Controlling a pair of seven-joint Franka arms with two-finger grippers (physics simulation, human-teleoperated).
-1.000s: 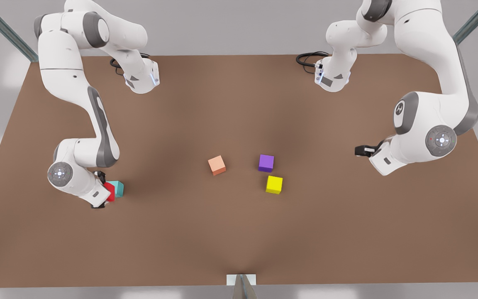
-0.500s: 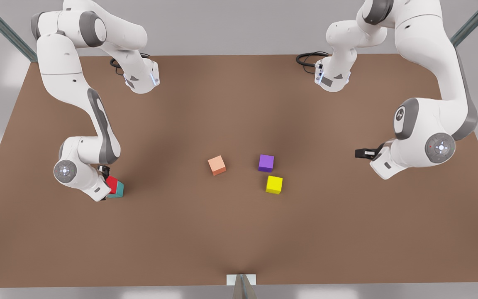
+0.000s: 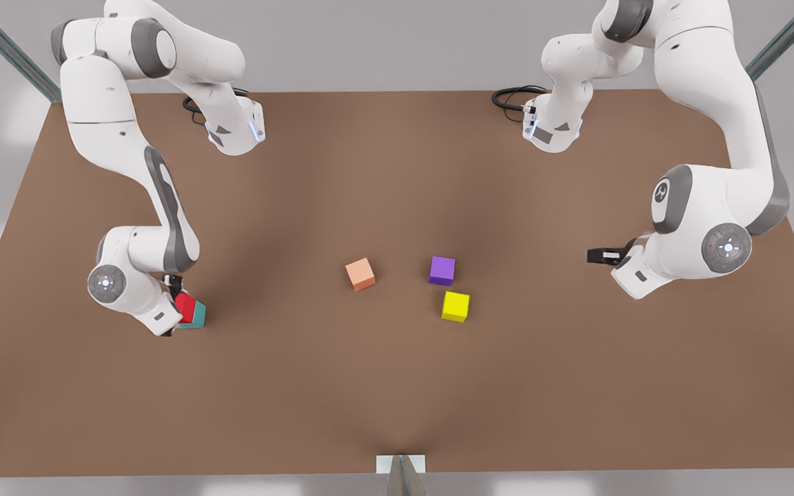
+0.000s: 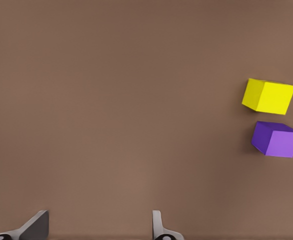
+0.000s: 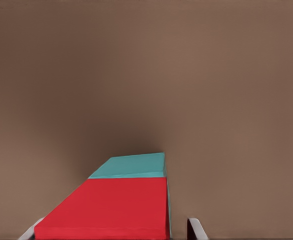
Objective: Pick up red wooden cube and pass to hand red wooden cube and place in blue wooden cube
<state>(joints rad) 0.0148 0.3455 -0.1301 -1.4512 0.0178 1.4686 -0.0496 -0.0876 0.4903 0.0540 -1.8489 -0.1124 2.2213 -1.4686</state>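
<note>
The red wooden cube rests on top of the blue wooden cube, a teal block near the front view's left. My right gripper straddles the red cube. Its fingers are open: one fingertip stands clearly apart from the cube's side, and the other sits at the cube's opposite edge. My left gripper hovers at the front view's right, open with nothing between its fingers, looking toward the yellow and purple cubes.
A pale orange cube, a purple cube and a yellow cube lie near the middle of the brown table. Both arm bases stand at the far edge.
My right gripper carried the red cube from beside the teal cube up onto its top. The left arm drifted slightly.
</note>
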